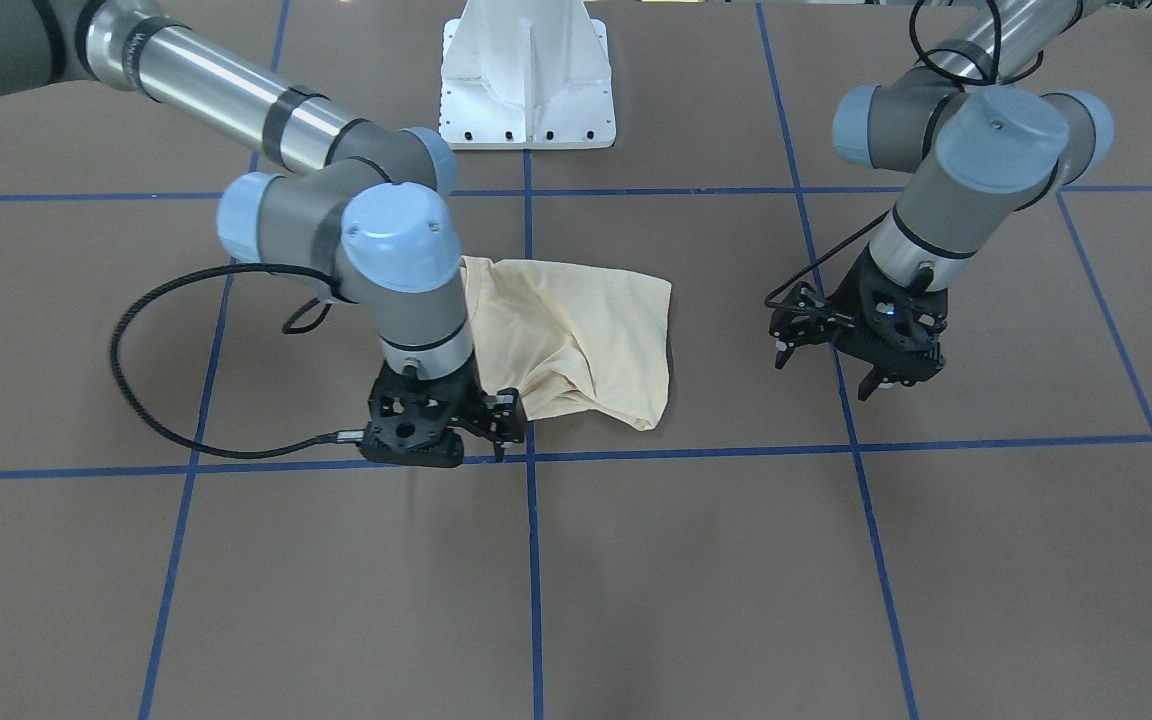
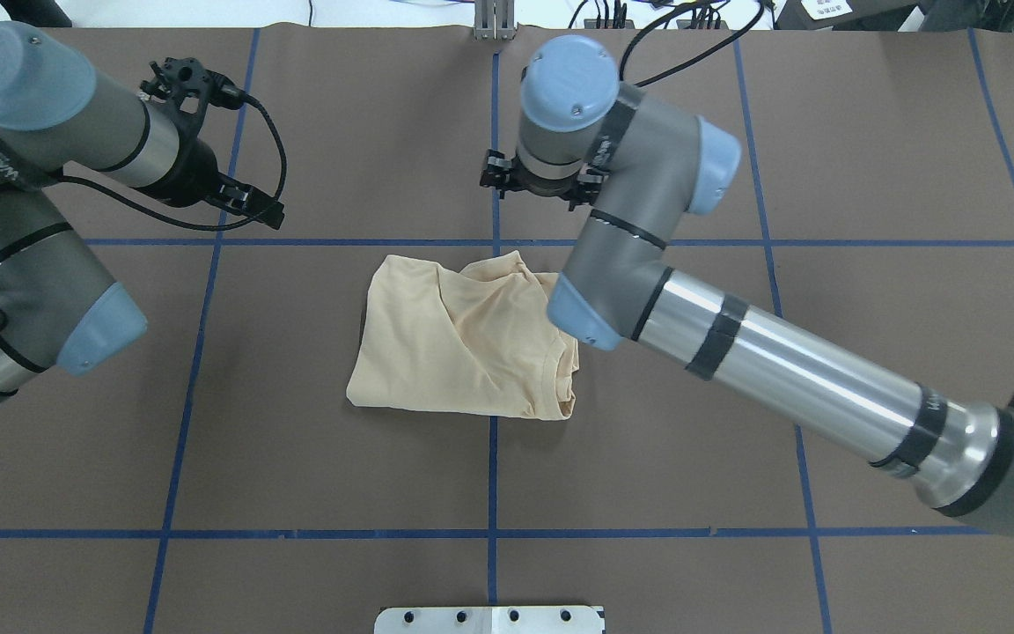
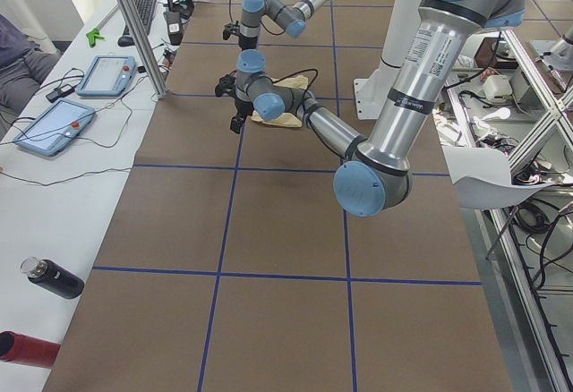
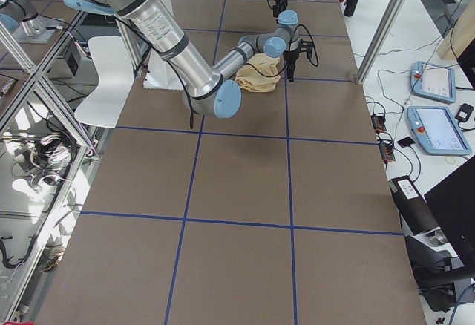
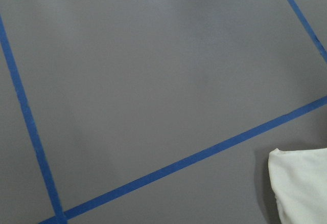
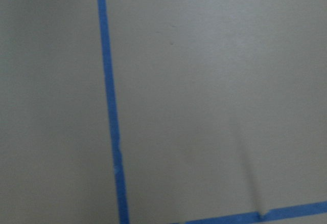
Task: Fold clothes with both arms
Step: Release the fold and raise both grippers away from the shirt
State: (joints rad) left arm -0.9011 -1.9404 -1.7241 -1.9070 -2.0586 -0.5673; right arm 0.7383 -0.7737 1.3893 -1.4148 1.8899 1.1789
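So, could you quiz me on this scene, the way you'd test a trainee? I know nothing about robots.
1. What colour are the tape lines on the table? A red, B blue, C green.
2. True or false: the left gripper is clamped on the shirt.
3. Fill in: the arm whose gripper is closer to the shirt is the robot's ____ arm.

Key: 1 B. 2 False: it hangs well apart from the shirt. 3 Right: the right gripper is just beside the shirt's edge.
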